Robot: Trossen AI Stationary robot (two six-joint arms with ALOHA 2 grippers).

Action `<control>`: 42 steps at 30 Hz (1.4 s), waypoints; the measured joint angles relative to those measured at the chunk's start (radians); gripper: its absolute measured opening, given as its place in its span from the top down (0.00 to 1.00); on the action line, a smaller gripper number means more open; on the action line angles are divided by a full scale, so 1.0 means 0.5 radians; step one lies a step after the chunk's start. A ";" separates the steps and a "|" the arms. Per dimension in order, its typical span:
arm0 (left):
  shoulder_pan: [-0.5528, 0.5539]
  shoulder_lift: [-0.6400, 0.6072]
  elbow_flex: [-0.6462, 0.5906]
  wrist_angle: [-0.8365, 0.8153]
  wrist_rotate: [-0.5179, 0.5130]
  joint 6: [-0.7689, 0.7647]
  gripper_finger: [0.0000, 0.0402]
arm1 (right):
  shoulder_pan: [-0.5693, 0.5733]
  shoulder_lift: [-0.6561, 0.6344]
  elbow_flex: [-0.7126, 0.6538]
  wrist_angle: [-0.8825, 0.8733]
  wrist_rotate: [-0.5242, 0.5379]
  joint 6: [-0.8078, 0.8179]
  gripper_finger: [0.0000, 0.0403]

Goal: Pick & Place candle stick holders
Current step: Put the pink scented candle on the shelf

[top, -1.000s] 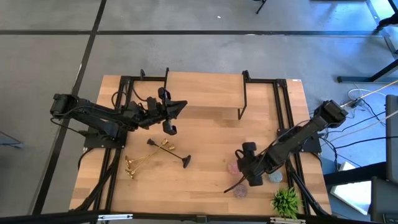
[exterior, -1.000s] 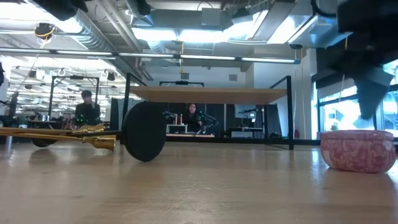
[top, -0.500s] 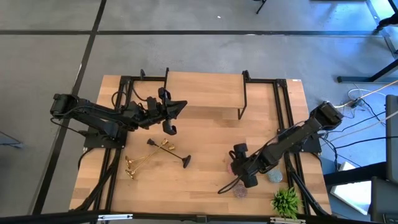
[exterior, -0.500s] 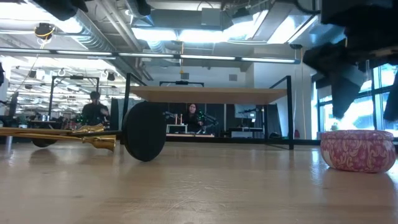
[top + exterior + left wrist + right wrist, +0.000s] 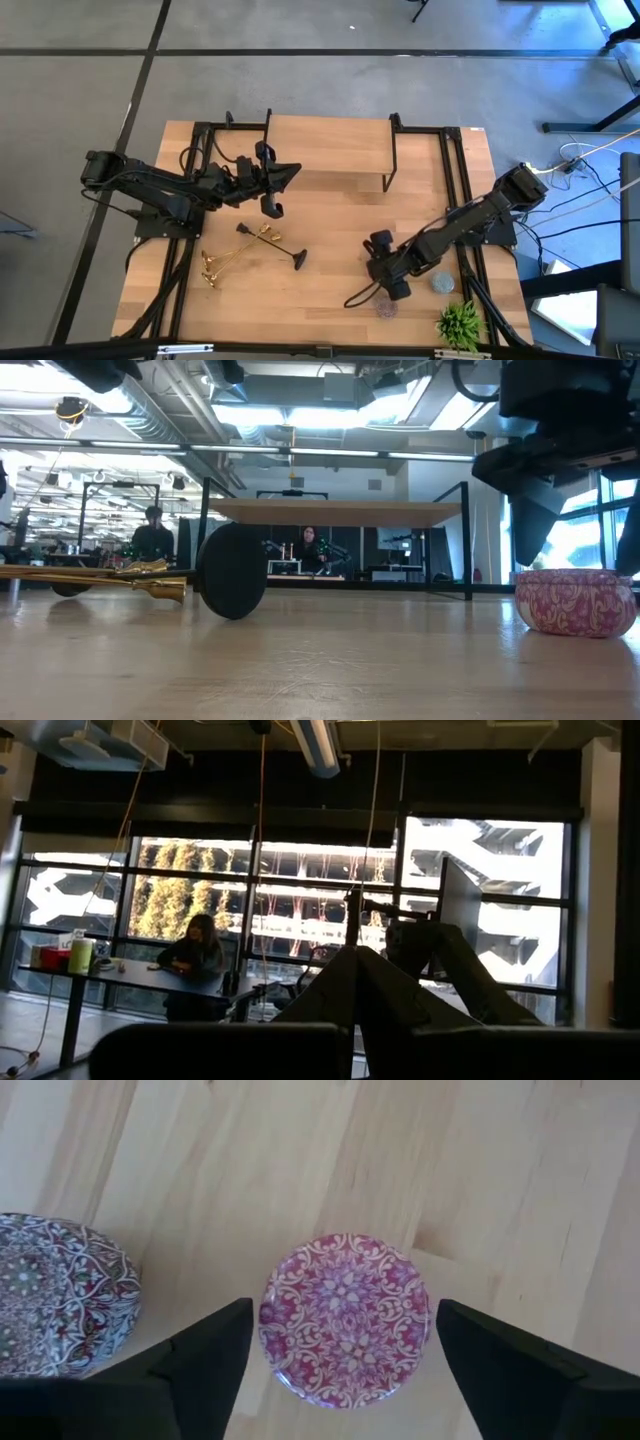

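Three candle stick holders lie on their sides at the table's near left. Two are gold (image 5: 215, 265) (image 5: 263, 236). The black one (image 5: 298, 260) rests on its round base's rim (image 5: 232, 572) and its stem. The gold stems also show in the low view (image 5: 100, 580). My right gripper (image 5: 382, 278) is open and points down over a pink patterned round tin (image 5: 345, 1320). Its fingers (image 5: 205, 1365) stand on either side of the tin and above it (image 5: 575, 600), touching nothing. My left gripper (image 5: 285, 180) waits shut above the table's far left.
A second patterned tin (image 5: 50, 1295) stands beside the pink one. A grey-blue tin (image 5: 441, 284) and a small green plant (image 5: 460, 322) are at the near right. A raised wooden shelf (image 5: 330, 150) on black legs spans the far side. People sit in the room beyond.
My right gripper has gone toward the table's left edge, still open and pointing down. It now stands over the pink tin. The candle stick holders and my left arm have kept still.
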 joint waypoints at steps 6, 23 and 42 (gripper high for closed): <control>0.000 0.000 0.000 0.000 -0.001 -0.001 0.99 | -0.035 0.017 -0.001 0.002 -0.073 -0.008 0.20; 0.000 0.000 0.000 -0.001 -0.001 0.002 0.99 | -0.089 0.056 -0.025 0.096 -0.193 -0.024 0.20; 0.000 0.000 0.000 -0.001 -0.001 0.007 0.99 | -0.156 0.056 -0.121 0.279 -0.320 -0.087 0.21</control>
